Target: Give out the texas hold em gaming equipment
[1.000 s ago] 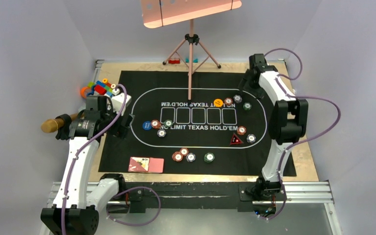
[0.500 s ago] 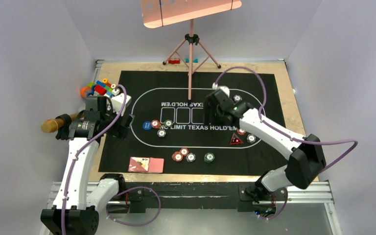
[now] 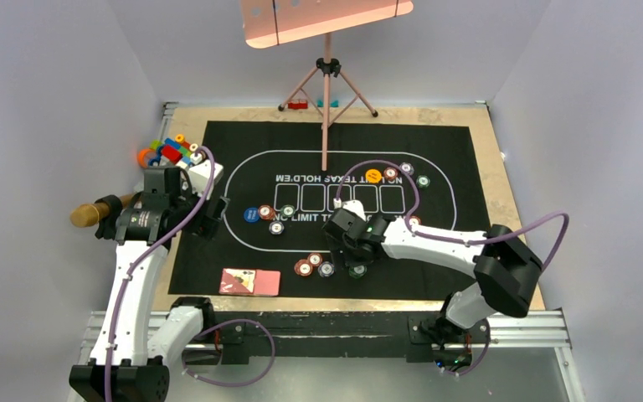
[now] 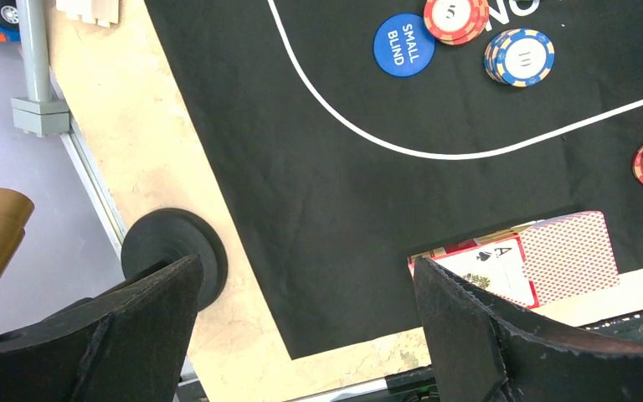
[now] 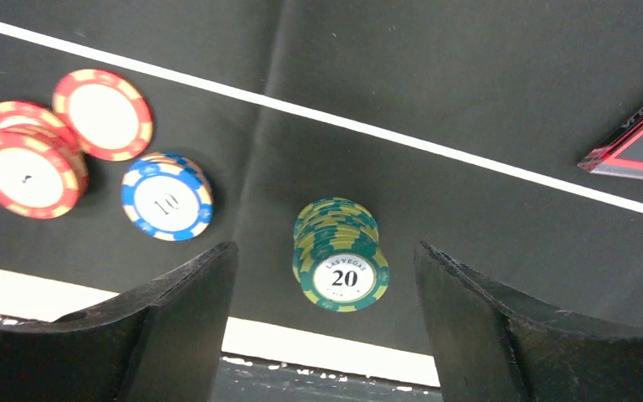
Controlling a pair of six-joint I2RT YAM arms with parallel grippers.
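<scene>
My right gripper (image 3: 354,256) is open and hangs low over the green chip stack (image 3: 357,270) near the mat's front edge. In the right wrist view the stack (image 5: 339,264) lies between the spread fingers of the gripper (image 5: 325,249), untouched. Red chips (image 5: 29,167) and a blue-rimmed chip (image 5: 167,197) lie to its left, and the dark triangle's corner (image 5: 636,142) to its right. My left gripper (image 3: 209,213) is open and empty above the mat's left side (image 4: 306,261). The pink-backed cards (image 3: 249,281) lie at the near-left corner (image 4: 552,255). The blue button (image 3: 251,214) and orange button (image 3: 373,176) lie on the mat.
Colourful toy blocks (image 3: 172,151) sit at the far left off the black mat (image 3: 218,260). A pink tripod stand (image 3: 326,92) rises at the back centre. A brown cylinder (image 3: 92,213) lies left of my left arm. More chips (image 3: 406,169) lie far right.
My right arm has swung from the back right corner across the mat to the near middle and come down over the green chip stack. My left arm has not moved.
</scene>
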